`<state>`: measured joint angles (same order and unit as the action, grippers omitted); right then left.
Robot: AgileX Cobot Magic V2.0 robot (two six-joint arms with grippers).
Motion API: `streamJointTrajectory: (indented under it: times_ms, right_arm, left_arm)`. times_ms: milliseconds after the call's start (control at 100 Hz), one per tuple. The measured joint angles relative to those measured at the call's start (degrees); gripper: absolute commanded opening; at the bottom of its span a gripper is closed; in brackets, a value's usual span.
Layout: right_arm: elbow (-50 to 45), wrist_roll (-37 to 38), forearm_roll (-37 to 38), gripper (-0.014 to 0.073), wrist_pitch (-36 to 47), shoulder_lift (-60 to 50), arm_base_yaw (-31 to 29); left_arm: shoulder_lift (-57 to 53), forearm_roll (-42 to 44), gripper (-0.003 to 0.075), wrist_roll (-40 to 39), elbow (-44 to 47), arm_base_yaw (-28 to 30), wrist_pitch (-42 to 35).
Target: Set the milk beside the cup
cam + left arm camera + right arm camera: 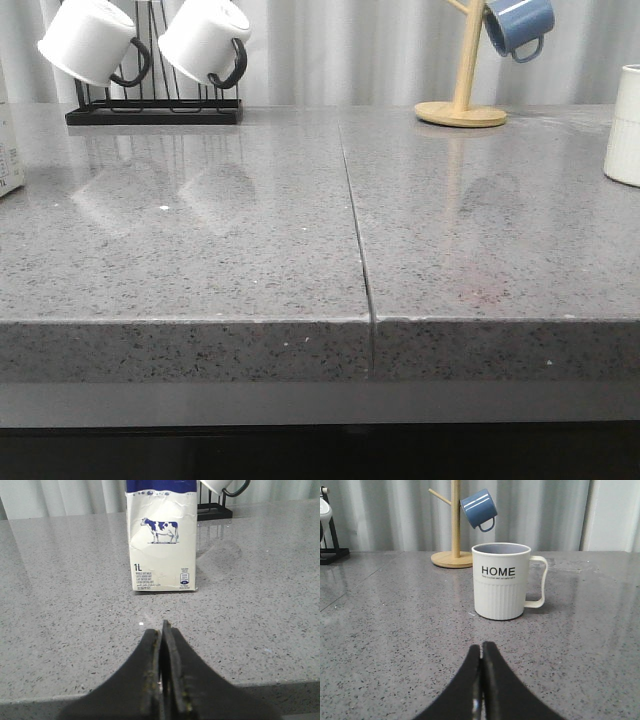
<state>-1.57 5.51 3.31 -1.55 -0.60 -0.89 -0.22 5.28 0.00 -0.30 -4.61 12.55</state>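
Note:
The milk [161, 540] is a white carton with a blue top, a cow picture and "1L"; it stands upright on the grey counter straight ahead of my left gripper [161, 630], which is shut and empty, some way short of it. In the front view only a sliver of the milk [8, 150] shows at the left edge. The cup [501, 580], cream-white with "HOME" lettering and a ribbed lower half, stands ahead of my right gripper [481, 647], which is shut and empty. The cup's edge [625, 125] shows at the far right of the front view. Neither gripper shows in the front view.
A black rack [155, 110] with two white black-handled mugs [205, 40] stands at the back left. A wooden mug tree [462, 105] with a blue mug [518, 25] stands at the back right. A seam [355, 220] runs down the counter's middle.

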Motion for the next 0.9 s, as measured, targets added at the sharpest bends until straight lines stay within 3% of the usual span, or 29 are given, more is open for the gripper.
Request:
streamJointTrajectory:
  times_ms: [750, 900]
  right_arm:
    - [0.0, 0.0, 0.0, -0.0066, -0.4, 0.0, 0.0]
    - [3.1, 0.0, 0.0, -0.0066, -6.9, 0.0, 0.0]
  left_arm:
    - [0.0, 0.0, -0.0020, 0.0, 0.0, 0.0, 0.0]
    - [0.0, 0.0, -0.0020, 0.0, 0.0, 0.0, 0.0]
